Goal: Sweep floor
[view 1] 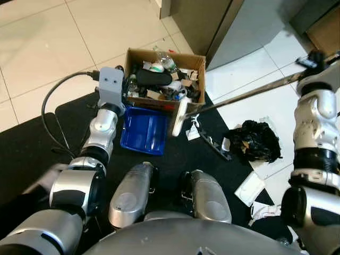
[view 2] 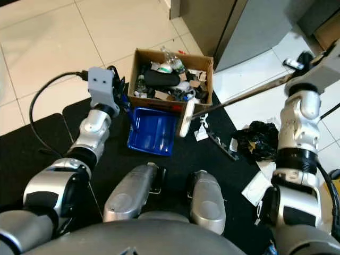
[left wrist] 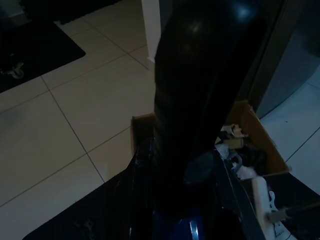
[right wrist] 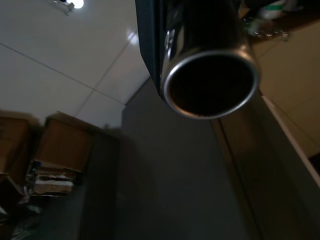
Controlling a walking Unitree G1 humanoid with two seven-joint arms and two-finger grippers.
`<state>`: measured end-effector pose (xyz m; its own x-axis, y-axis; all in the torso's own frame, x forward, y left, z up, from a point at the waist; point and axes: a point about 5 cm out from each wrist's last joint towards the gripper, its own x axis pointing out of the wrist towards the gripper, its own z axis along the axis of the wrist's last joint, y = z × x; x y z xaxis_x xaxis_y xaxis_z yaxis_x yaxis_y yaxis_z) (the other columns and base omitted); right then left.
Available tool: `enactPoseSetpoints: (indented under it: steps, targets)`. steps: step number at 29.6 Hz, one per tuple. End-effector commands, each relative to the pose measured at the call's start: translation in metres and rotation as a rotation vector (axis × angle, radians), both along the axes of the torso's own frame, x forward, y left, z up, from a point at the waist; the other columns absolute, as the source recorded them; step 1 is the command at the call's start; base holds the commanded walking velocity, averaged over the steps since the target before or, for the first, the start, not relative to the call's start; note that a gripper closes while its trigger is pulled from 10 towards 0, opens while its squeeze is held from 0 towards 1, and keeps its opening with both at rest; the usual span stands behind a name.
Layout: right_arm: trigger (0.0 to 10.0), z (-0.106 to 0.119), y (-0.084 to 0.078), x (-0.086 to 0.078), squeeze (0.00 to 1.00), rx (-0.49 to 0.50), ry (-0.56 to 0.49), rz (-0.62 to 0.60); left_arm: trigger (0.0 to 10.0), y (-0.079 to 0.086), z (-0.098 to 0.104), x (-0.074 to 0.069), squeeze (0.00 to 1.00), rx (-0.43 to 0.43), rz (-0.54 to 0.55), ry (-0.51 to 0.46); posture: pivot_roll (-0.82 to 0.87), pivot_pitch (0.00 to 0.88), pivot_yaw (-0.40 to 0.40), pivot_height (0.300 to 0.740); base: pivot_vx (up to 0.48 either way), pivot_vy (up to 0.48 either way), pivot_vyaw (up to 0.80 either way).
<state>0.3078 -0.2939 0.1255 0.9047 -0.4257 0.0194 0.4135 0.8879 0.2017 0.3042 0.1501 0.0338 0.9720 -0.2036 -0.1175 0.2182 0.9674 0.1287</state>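
Rounded silver knees [view 1: 133, 194] stood over a black mat [view 1: 175, 154]. Left gripper [view 2: 121, 98] held the glossy blue plastic dustpan [view 1: 143, 130] at its handle, pan flat against a cardboard box [view 1: 164, 58] of rubbish. Right gripper [view 1: 313, 61] clasped the broom [view 1: 249, 93] by its thin metal pole, its white head beside the dustpan. Crumpled black bag [view 1: 252, 139] lay beneath the pole.
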Motion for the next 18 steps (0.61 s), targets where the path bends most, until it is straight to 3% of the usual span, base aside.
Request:
enactPoseSetpoints:
  steps: [1,2,4,9,11,16,18]
  targets:
    - [10.0,0.012,-0.005,0.001,0.00,-0.029,-0.104,-0.071,10.0,0.001,-0.018,-0.014,0.00,-0.013,-0.023,0.092,0.16,0.113,-0.056,0.740,0.000,0.000,0.00]
    - [10.0,0.012,-0.005,0.001,0.00,-0.029,-0.104,-0.071,10.0,0.001,-0.018,-0.014,0.00,-0.013,-0.023,0.092,0.16,0.113,-0.056,0.740,0.000,0.000,0.00]
    - [10.0,0.016,0.001,0.006,0.00,-0.123,-0.128,-0.076,10.0,0.004,-0.017,-0.016,0.00,-0.018,-0.028,0.080,0.18,0.117,-0.040,0.740,0.000,0.000,0.00]
    - [10.0,0.022,0.014,0.018,0.00,-0.173,-0.202,-0.076,10.0,0.007,-0.016,-0.018,0.00,-0.041,-0.024,0.067,0.20,0.126,-0.034,0.740,0.000,0.000,0.00]
    - [10.0,0.023,0.016,0.020,0.00,-0.197,-0.204,-0.081,10.0,0.007,-0.015,-0.018,0.00,-0.043,-0.024,0.064,0.20,0.126,-0.034,0.740,0.000,0.000,0.00]
    - [10.0,0.027,0.021,0.026,0.00,-0.368,-0.187,-0.079,10.0,0.006,-0.017,-0.021,0.00,-0.062,-0.024,0.076,0.21,0.130,-0.035,0.740,0.000,0.000,0.00]
    - [10.0,0.027,0.022,0.027,0.00,-0.382,-0.186,-0.078,10.0,0.007,-0.017,-0.021,0.00,-0.065,-0.024,0.079,0.21,0.131,-0.034,0.740,0.000,0.000,0.00]
